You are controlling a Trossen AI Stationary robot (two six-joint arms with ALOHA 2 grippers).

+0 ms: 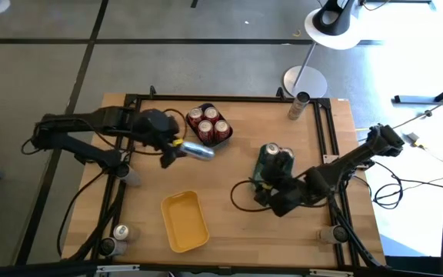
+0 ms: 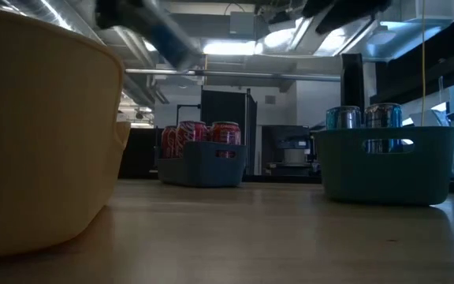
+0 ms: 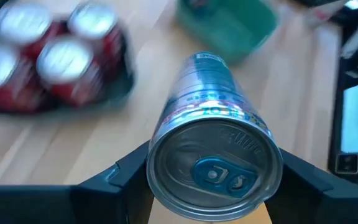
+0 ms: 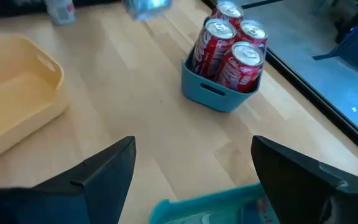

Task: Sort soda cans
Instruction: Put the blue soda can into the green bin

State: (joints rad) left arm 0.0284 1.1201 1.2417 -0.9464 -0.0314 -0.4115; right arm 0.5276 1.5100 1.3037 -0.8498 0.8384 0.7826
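Left tool (image 1: 177,148) clamps silver cylindrical metal soda can (image 1: 198,151) sideways, lifted off wooden surface (image 1: 237,208), beside dark blue plastic tray (image 1: 223,135) of four red cans (image 1: 208,123); likely in transit toward teal plastic tray (image 1: 264,178) holding silver cans (image 2: 365,117). Right tool (image 4: 191,165) spread wide, empty, over teal tray. Yellow plastic tray (image 1: 184,221) empty.

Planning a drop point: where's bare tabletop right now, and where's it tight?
Free: the wood between the yellow tray and the teal tray, and the back-left corner. Tight: around the red-can tray, where the left gripper holds a silver can; the right gripper crowds the teal tray.
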